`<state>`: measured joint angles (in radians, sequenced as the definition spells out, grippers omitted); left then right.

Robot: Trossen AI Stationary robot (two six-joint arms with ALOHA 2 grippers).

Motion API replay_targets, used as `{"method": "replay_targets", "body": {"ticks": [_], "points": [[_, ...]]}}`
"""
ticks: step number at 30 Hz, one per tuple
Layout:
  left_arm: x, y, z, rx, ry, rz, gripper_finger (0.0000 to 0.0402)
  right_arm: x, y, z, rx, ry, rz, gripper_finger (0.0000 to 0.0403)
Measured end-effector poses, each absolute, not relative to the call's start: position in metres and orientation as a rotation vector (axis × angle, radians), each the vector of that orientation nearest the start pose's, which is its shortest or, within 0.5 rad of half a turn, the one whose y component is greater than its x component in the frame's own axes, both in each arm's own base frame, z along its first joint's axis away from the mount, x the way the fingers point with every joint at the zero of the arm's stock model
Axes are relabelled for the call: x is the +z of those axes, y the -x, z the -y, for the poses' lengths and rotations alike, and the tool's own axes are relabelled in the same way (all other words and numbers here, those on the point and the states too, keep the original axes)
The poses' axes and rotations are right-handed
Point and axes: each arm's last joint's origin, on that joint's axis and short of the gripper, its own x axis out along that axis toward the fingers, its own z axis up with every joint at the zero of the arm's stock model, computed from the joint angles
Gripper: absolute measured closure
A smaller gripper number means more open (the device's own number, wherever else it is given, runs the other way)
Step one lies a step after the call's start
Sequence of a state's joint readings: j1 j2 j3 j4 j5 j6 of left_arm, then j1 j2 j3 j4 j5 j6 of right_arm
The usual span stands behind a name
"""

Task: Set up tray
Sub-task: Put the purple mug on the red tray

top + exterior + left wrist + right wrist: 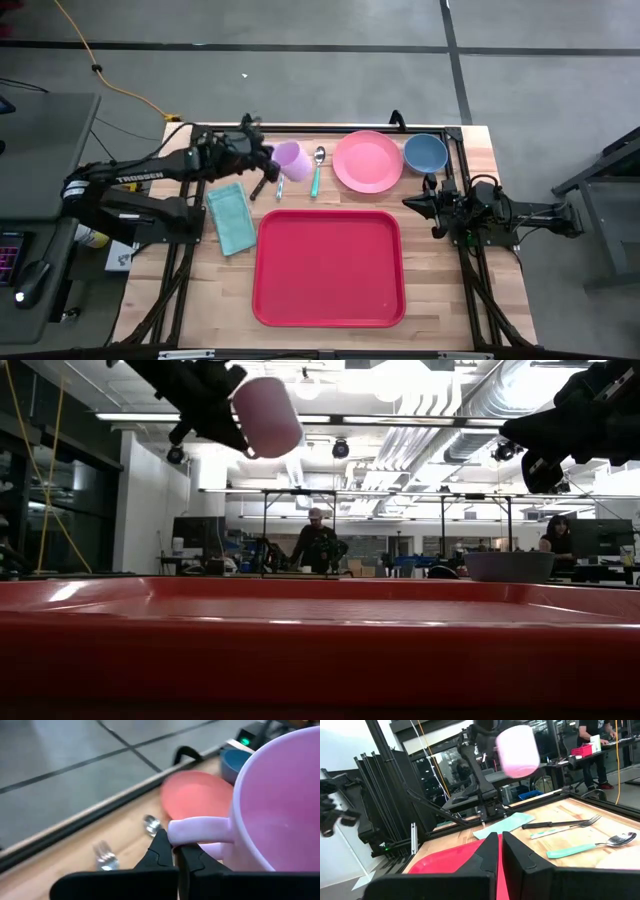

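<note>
The red tray (330, 267) is shown in the lower centre of the overhead view, lying flat on the wooden table (500, 290) with its long axis running left to right. Its surface is seen to be glossy, bare and bounded by a raised rim with rounded corners. The left gripper (262, 160) is located above and to the left of the tray in the frame, clamped on the handle of a pink mug (289, 160), which is carried clear of the table. The tray is thus placed below and slightly right of the held mug, and is judged to be the mug's likely destination. The right gripper (412, 203), closed on nothing, is parked just off the tray's upper right corner. A spoon (318, 168), pink plate (367, 160), blue bowl (425, 152), fork (279, 187) and folded teal cloth (231, 217) are arranged around the tray's upper and left edges.
</note>
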<state>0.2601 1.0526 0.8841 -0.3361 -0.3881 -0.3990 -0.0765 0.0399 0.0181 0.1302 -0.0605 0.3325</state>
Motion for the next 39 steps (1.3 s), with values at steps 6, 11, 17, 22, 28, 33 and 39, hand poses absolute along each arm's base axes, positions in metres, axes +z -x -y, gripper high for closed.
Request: {"method": "replay_targets", "body": {"ticks": [6, 11, 17, 22, 28, 33, 39], "points": [[0.297, -0.24, -0.029, 0.561, 0.328, -0.381, 0.0385, 0.179, -0.098, 0.006, 0.002, -0.325, 0.108, 0.0402], [0.281, -0.268, -0.002, 0.519, 0.336, -0.373, 0.0385, 0.179, -0.098, 0.006, 0.002, -0.325, 0.107, 0.0402], [0.267, -0.312, 0.012, 0.524, 0.311, -0.469, 0.0385, 0.179, -0.098, 0.006, 0.001, -0.325, 0.104, 0.0402], [0.284, -0.36, 0.015, 0.52, 0.17, -0.605, 0.0385, 0.179, -0.098, 0.006, 0.001, -0.33, 0.104, 0.0402], [0.29, -0.418, 0.021, 0.531, -0.016, -0.77, 0.0385, 0.178, -0.098, 0.006, 0.003, -0.332, 0.102, 0.0402], [0.269, -0.455, 0.032, 0.425, -0.093, -0.816, 0.0385, 0.178, -0.099, 0.006, 0.002, -0.333, 0.095, 0.0402], [0.223, -0.474, 0.04, 0.424, -0.187, -0.889, 0.0385, 0.178, -0.098, 0.006, 0.004, -0.333, 0.101, 0.0402]]}}
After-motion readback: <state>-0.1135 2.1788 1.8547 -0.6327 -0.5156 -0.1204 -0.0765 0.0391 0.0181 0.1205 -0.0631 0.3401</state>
